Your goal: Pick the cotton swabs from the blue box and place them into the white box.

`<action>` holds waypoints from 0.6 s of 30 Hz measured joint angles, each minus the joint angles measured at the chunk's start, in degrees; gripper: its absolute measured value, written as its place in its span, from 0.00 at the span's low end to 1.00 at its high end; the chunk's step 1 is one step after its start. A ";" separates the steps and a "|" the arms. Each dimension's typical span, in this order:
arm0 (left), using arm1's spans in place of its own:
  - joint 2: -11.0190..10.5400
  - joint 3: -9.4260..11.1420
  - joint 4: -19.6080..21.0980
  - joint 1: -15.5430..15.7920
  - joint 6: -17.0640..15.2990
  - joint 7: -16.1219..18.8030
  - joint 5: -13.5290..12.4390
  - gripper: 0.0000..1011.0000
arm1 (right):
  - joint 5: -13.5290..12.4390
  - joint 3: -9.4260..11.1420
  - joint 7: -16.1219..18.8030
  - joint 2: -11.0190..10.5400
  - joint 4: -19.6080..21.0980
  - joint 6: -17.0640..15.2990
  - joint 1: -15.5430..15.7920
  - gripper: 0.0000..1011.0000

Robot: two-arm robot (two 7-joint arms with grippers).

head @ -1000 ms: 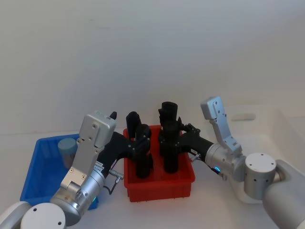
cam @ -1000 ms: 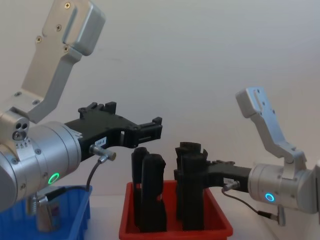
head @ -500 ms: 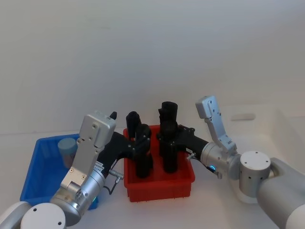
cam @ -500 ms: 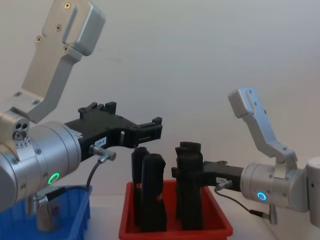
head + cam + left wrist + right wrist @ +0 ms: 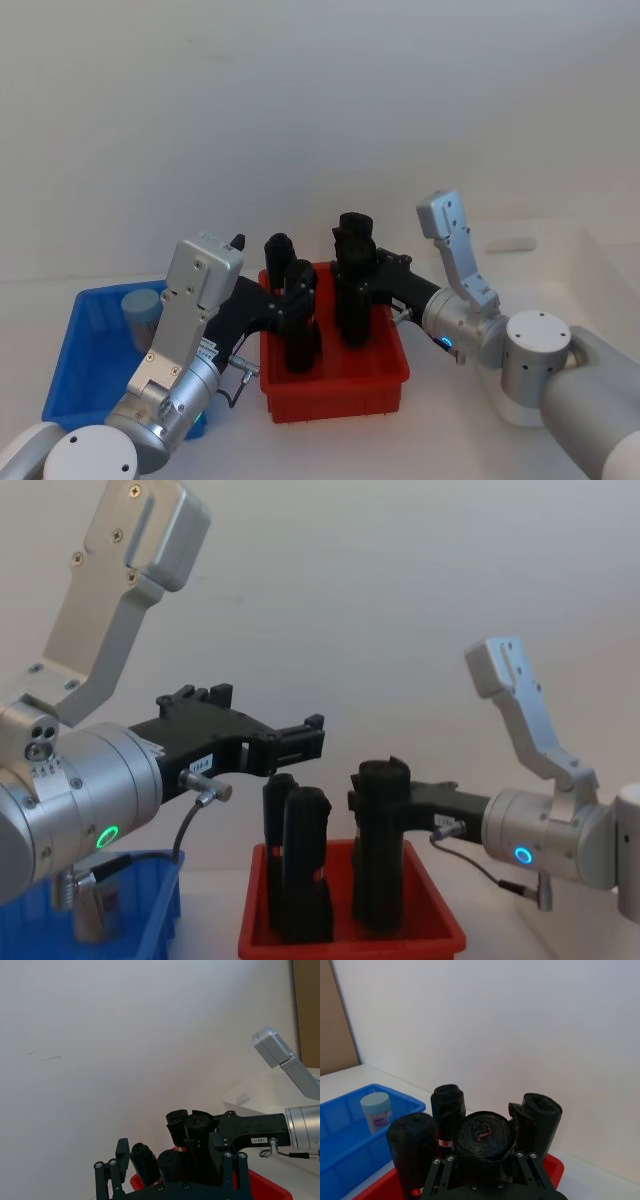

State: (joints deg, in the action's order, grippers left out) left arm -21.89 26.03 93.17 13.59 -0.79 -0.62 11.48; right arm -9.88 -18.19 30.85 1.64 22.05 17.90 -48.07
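Note:
One cotton swabs tub (image 5: 143,312) with a pale lid stands in the blue box (image 5: 75,375) at the left; the right wrist view shows the tub (image 5: 376,1110) in the blue box (image 5: 340,1150) too. My left gripper (image 5: 282,303) hovers open over the red bin's left side, holding nothing. My right gripper (image 5: 362,283) is shut on a tall black roll (image 5: 484,1136) in the red bin. The white box (image 5: 600,262) sits at the far right.
The red bin (image 5: 335,385) stands in the middle between the two boxes, with several upright black rolls (image 5: 300,320) in it. A white wall closes off the back. In the chest view the left arm (image 5: 90,780) looms large on the left.
The right gripper moved in on a black roll, and the roll now sits a little higher in the red bin. The left arm has not moved.

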 joint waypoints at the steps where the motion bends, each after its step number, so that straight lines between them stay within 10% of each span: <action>1: 0.00 0.00 0.00 0.00 0.00 0.00 0.00 0.99 | -0.04 0.06 -0.19 -0.18 1.08 -0.26 0.48 0.48; 18: 0.00 0.00 0.00 0.00 0.00 0.00 0.00 0.99 | -1.57 1.63 -7.04 -5.11 31.92 -8.73 13.40 0.48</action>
State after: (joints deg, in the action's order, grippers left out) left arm -21.89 26.02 93.17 13.59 -0.79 -0.62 11.48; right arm -11.45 -16.56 23.81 -3.47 53.97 9.17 -34.67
